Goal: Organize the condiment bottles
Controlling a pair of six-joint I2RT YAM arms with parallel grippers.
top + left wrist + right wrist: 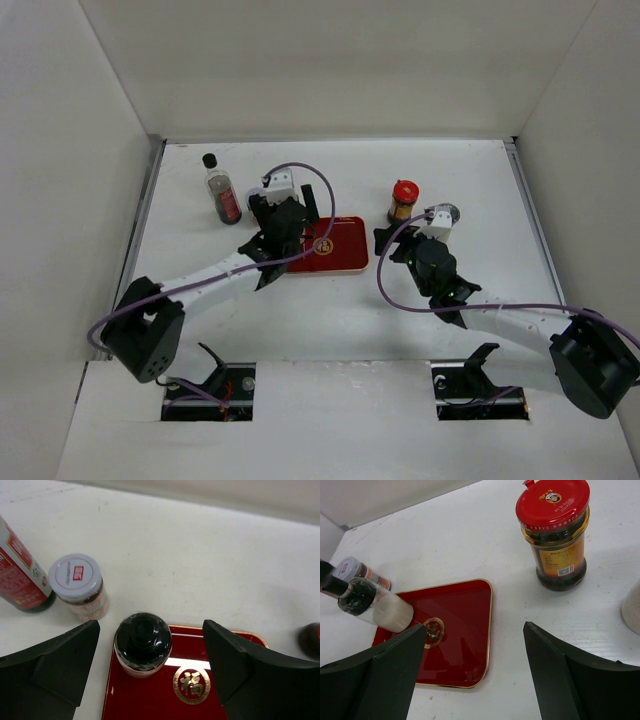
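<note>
The left gripper is spread wide, its fingers standing either side of the short bottle with a gap showing on each side, so nothing is grasped. That black-capped bottle stands upright on the far left corner of the red tray, just inside the gold rim. Off the tray, on the white table, a grey-lidded shaker stands just beside that corner, and the tall bottle with its red label stands next to the shaker, farther left. The right gripper is likewise released, jaws apart with only the tray's edge and bare table between them. Ahead of it the jar, red-capped with dark contents, stands upright on the table, apart from the tray on its right side. A second shaker stands near the jar on the side away from the tray, partly hidden by the right wrist in the top view and cut off at the frame edge in the right wrist view.
</note>
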